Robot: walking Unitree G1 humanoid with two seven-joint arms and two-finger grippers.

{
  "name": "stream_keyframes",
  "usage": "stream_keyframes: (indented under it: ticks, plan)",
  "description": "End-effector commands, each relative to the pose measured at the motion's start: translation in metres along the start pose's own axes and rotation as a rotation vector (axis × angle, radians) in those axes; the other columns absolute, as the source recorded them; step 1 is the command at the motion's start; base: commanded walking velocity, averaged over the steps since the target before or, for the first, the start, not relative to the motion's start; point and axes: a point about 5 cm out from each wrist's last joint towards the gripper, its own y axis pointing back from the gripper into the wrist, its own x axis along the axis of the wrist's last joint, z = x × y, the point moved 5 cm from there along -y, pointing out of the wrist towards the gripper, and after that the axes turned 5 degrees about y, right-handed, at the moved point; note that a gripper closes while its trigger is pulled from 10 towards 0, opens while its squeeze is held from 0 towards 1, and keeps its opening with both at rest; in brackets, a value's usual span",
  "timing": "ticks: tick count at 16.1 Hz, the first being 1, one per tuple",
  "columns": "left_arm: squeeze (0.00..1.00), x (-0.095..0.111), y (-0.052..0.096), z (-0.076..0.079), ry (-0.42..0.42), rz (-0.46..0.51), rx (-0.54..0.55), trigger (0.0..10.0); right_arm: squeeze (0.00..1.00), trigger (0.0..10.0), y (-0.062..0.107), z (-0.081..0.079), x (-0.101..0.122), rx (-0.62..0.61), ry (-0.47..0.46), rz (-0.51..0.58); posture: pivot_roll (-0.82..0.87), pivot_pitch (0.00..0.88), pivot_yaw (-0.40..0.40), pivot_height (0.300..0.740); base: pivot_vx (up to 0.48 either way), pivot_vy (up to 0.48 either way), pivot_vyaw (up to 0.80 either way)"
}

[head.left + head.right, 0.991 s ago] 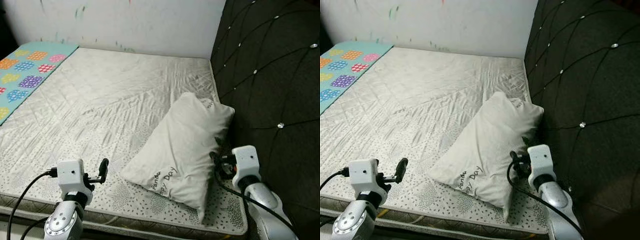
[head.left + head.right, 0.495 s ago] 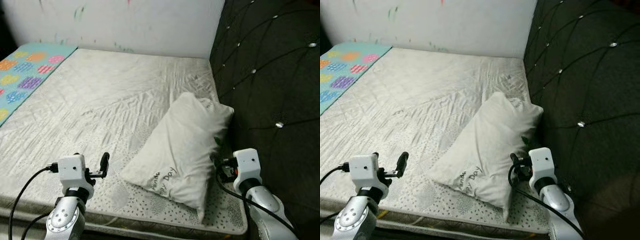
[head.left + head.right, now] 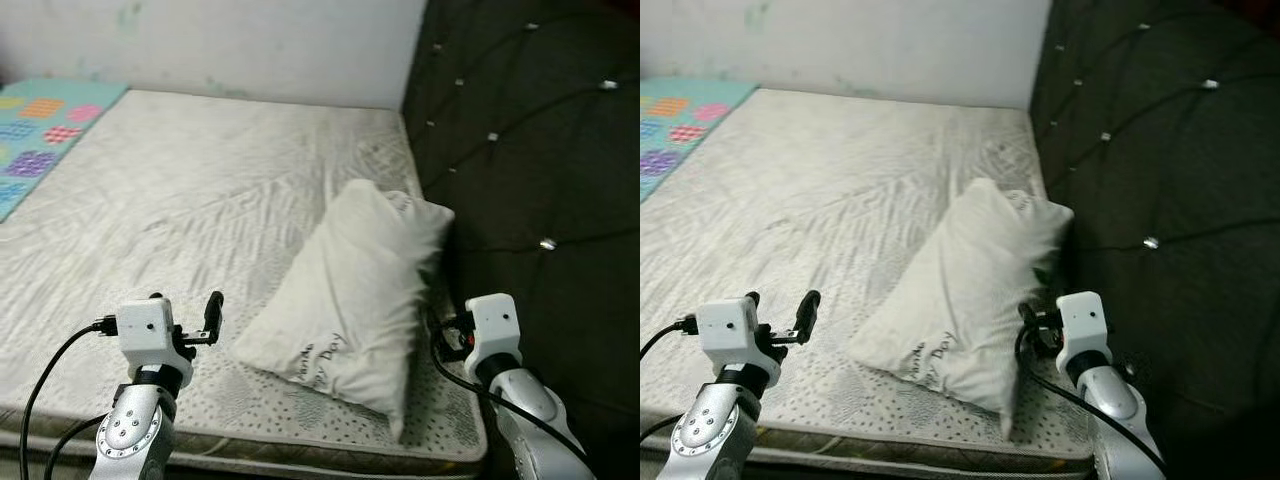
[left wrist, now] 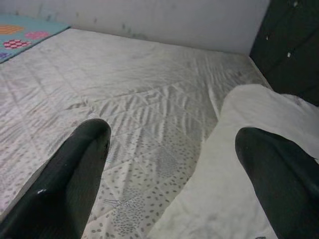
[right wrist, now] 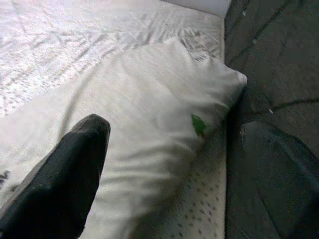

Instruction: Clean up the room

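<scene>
A white pillow point(image 3: 352, 288) with dark lettering lies slanted on the bed's right side, its top corner near the headboard. My left gripper point(image 3: 186, 303) hovers open over the mattress's front edge, just left of the pillow's lower corner; in the left wrist view the left gripper point(image 4: 172, 144) has one finger point(image 4: 75, 174) over the sheet and the other over the pillow point(image 4: 249, 174). My right gripper point(image 5: 174, 134) is open at the pillow's right edge, between the pillow point(image 5: 149, 99) and the headboard point(image 5: 269, 59). Its fingertips show in front of the pillow's right edge in the eye views.
The grey-white quilted mattress point(image 3: 200, 180) stretches to the pale wall point(image 3: 250, 40) at the back. A black tufted headboard point(image 3: 540, 150) stands along the right. A turquoise mat with coloured patches point(image 3: 35, 130) lies at the far left. The mattress's front edge point(image 3: 300, 455) is close below the arms.
The whole picture has shifted, so the camera has moved. Both grippers keep about the same open pose beside the pillow, and the pillow lies as before.
</scene>
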Motion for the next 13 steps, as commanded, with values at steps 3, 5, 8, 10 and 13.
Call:
stream_keyframes:
  ticks: [3,5,8,10,13]
  plan:
    - [0.0,0.0,0.0005,0.0059,0.025,-0.013,-0.019,10.0,0.0,10.0,-0.0012,0.0003,0.0112,0.006,-0.009,0.034,-0.13,0.023,-0.031,0.74,0.0,0.0,0.0]
    - [0.0,0.0,0.0007,0.0064,0.026,-0.016,-0.021,10.0,0.0,10.0,-0.0011,0.0003,0.0121,0.006,-0.013,0.037,-0.13,0.023,-0.031,0.74,0.0,0.0,0.0]
    - [0.0,0.0002,0.0011,0.007,0.03,-0.02,-0.023,10.0,0.0,10.0,-0.0009,-0.001,0.0138,0.013,-0.018,0.045,-0.13,0.029,-0.033,0.74,0.0,0.0,0.0]
    - [0.0,0.0001,0.0013,0.0071,0.03,-0.023,-0.022,10.0,0.0,10.0,-0.0009,-0.0025,0.0147,0.021,-0.018,0.048,-0.13,0.029,-0.033,0.74,0.0,0.0,0.0]
    - [0.0,-0.001,0.0024,0.0051,0.024,-0.028,-0.014,10.0,0.0,10.0,-0.0007,-0.0048,0.0159,0.035,-0.019,0.053,-0.13,0.031,-0.033,0.74,0.0,0.0,0.0]
